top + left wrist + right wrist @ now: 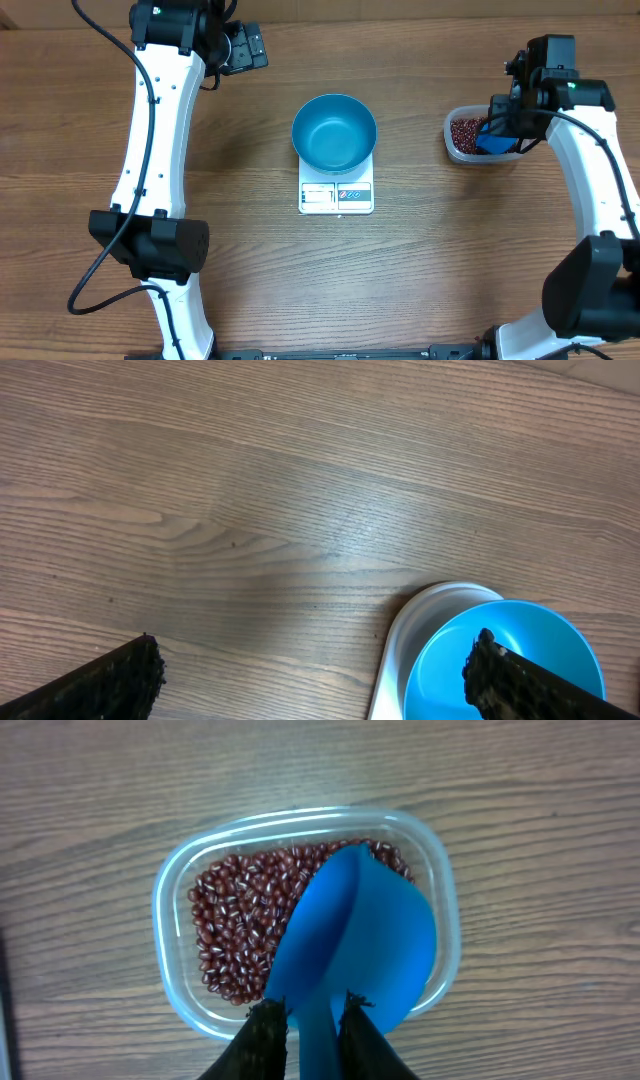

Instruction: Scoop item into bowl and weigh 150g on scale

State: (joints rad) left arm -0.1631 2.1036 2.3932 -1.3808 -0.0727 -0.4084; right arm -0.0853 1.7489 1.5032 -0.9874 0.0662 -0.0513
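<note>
The blue bowl [334, 131] sits empty on the white scale [336, 196] at the table's middle; both also show at the lower right of the left wrist view, the bowl [520, 650] over the scale [420, 622]. Dark red-brown beans [245, 915] fill a clear plastic tub [178, 880], which stands at the right in the overhead view as the tub [462, 150]. My right gripper [308, 1013] is shut on the handle of a blue scoop [365, 935] lying in the tub over the beans. Over bare wood, left of the bowl, my left gripper [315, 665] stands open and holds nothing.
The left arm [160, 130] runs down the table's left side, the right arm [590, 190] down its right side. Bare wood lies between the scale and the tub.
</note>
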